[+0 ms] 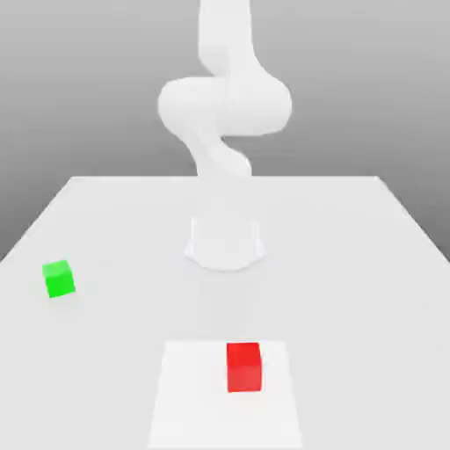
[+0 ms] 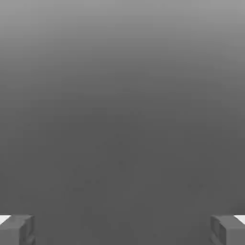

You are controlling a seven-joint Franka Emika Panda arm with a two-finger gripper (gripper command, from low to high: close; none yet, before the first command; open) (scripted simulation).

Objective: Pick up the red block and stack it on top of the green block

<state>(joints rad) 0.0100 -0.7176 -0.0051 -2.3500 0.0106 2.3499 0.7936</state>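
On the pale square sheet sits a smooth red cube (image 1: 244, 367); the tool (image 2: 122, 230) gapes wide.

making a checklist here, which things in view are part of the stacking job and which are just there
Part of the job:
- red block, on the white patch, to be picked up
- green block, on the table, to be stacked on
- fingers, open, for the picking

Just there:
- white patch, under the red block
- table
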